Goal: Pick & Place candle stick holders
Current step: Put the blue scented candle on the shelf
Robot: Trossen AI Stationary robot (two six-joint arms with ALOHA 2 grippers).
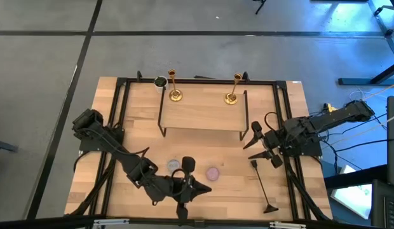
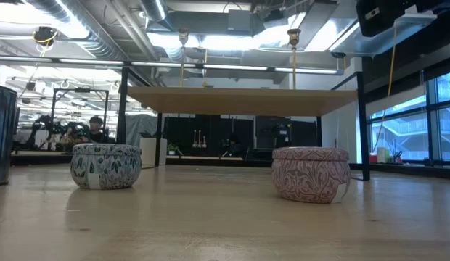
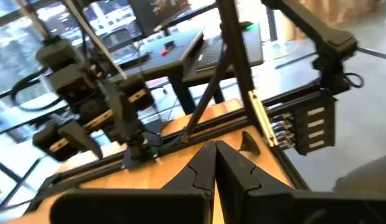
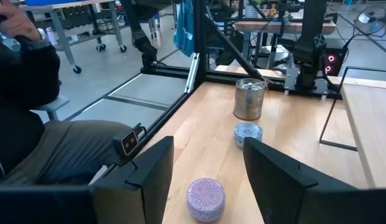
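Note:
Two slim gold candle stick holders stand upright on their round bases on a raised wooden shelf (image 1: 203, 114) at the table's far side, one on the left (image 1: 175, 89) and one on the right (image 1: 232, 92). In the low view their tops (image 2: 183, 43) (image 2: 293, 40) show above the shelf. My left gripper (image 1: 203, 187) (image 3: 215, 158) is shut and empty near the table's near edge. My right gripper (image 1: 253, 143) (image 4: 208, 162) is open and empty at the shelf's right near corner, pointing toward the table's left.
A blue-grey round candle (image 1: 174, 165) (image 2: 105, 165) and a pink one (image 1: 213, 172) (image 2: 311, 174) sit on the table in front of the shelf. A silver tin (image 1: 160, 83) (image 4: 250, 98) stands at the far left. A thin dark rod with a flared end (image 1: 264, 191) lies near right. A seated person (image 4: 25, 93) is beyond the table's near edge.

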